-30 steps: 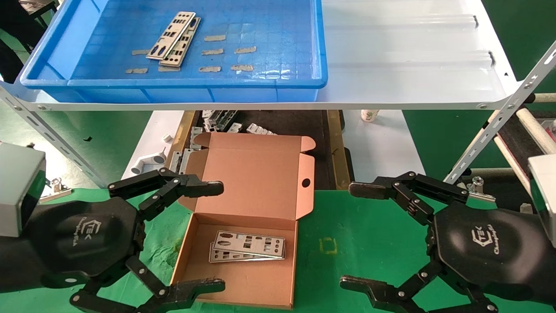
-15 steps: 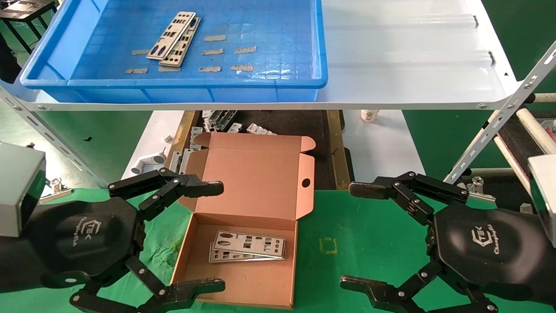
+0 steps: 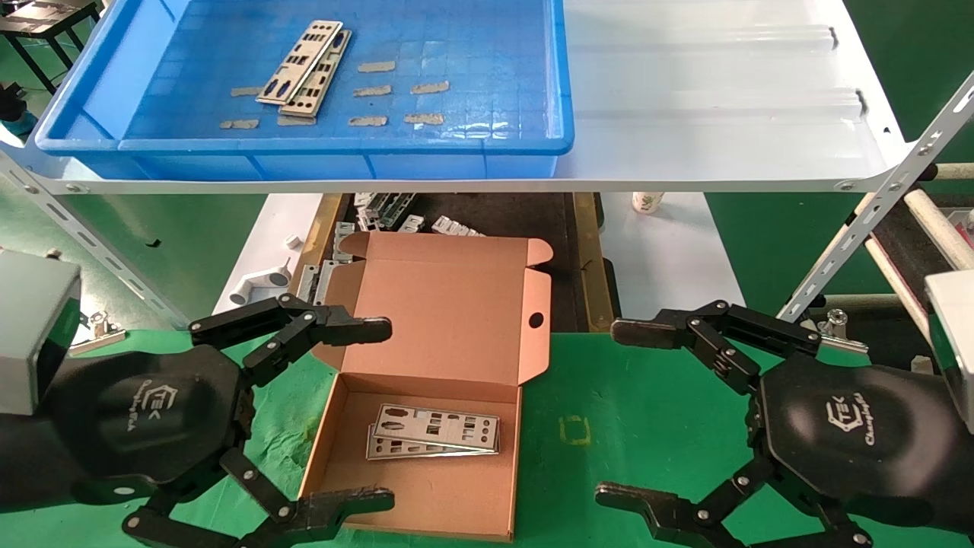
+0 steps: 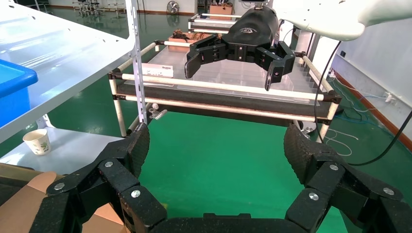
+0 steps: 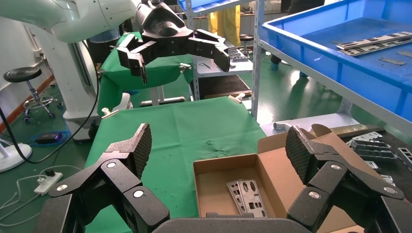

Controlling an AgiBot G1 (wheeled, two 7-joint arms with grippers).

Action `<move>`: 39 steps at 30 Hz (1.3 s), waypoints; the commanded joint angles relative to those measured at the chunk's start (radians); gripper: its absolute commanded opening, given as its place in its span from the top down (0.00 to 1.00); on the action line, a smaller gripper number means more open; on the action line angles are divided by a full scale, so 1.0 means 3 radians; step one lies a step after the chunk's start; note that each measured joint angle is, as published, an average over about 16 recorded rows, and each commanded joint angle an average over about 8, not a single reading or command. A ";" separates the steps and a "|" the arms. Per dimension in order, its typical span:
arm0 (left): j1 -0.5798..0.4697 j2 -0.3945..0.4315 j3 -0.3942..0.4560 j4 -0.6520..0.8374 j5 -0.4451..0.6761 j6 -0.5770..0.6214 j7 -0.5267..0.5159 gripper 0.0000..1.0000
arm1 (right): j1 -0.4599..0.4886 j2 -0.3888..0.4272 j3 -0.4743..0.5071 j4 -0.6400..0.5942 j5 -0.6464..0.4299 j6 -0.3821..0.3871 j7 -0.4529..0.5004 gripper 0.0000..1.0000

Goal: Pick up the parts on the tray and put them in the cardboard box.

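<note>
While two punched silver plates (image 3: 306, 67) lie overlapped in the far blue tray (image 3: 533, 144), two more (image 3: 434, 432) rest inside the open cardboard box (image 3: 445, 304); left gripper (image 3: 377, 415) and right gripper (image 3: 616, 415) hang beside it, spread wide and empty.

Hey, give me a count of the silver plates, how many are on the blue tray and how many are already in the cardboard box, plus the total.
Plates on the tray: 2
Plates in the box: 2
Total: 4
</note>
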 commanded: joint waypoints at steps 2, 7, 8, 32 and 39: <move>0.0000 0.0000 0.0000 0.0000 0.0000 0.0000 0.0000 0.00 | 0.0000 0.0000 0.0000 0.0000 0.0000 0.0000 0.0000 0.00; 0.0000 0.0000 0.0000 0.0000 0.0000 0.0000 0.0000 0.00 | 0.0000 0.0000 0.0000 0.0000 0.0000 0.0000 0.0000 0.00; 0.0000 0.0000 0.0000 0.0000 0.0000 0.0000 0.0000 0.00 | 0.0000 0.0000 0.0000 0.0000 0.0000 0.0000 0.0000 0.00; 0.0000 0.0000 0.0000 0.0000 0.0000 0.0000 0.0000 0.00 | 0.0000 0.0000 0.0000 0.0000 0.0000 0.0000 0.0000 0.00; 0.0000 0.0000 0.0000 0.0000 0.0000 0.0000 0.0000 0.00 | 0.0000 0.0000 0.0000 0.0000 0.0000 0.0000 0.0000 0.00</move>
